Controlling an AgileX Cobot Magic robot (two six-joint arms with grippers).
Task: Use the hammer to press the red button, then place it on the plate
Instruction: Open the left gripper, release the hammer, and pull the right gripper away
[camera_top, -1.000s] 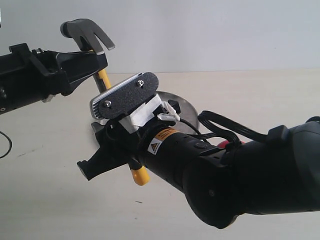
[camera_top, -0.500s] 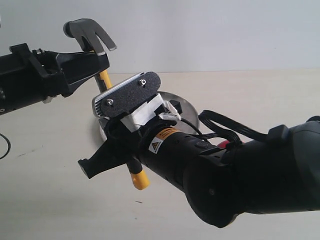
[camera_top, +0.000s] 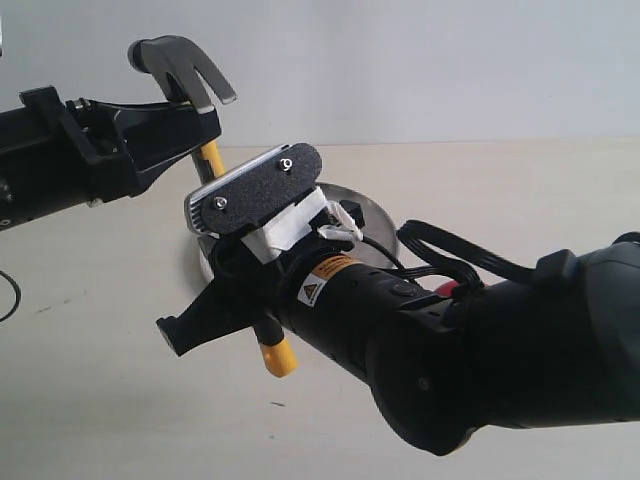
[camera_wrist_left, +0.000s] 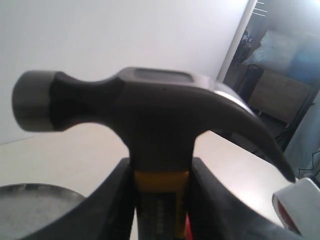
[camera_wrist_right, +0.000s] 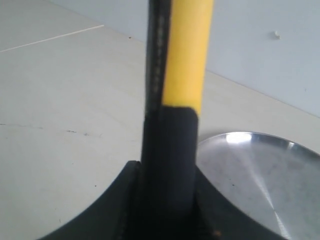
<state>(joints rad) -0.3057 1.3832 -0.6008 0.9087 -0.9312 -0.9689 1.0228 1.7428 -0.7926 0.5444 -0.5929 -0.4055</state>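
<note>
Counts: 1 hammer (camera_top: 185, 70). 1 plate (camera_top: 375, 225). 1 red button (camera_top: 452, 289), only a red sliver shows behind the rt arm. 2 grippers: left gripper (camera_wrist_left: 160, 170), right gripper (camera_wrist_right: 167, 170). 1 table (camera_top: 520, 190). 1 black cable bundle (camera_top: 450, 250).

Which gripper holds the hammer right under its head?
The left gripper, just below the hammer's head; the right gripper holds the handle near its yellow end.

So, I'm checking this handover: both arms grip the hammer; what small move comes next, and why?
Probably open the left fingers to release the dark-headed black-and-yellow claw hammer: the right fingers clamp its handle, and the glossy red dome button shows just behind the right arm.
</note>
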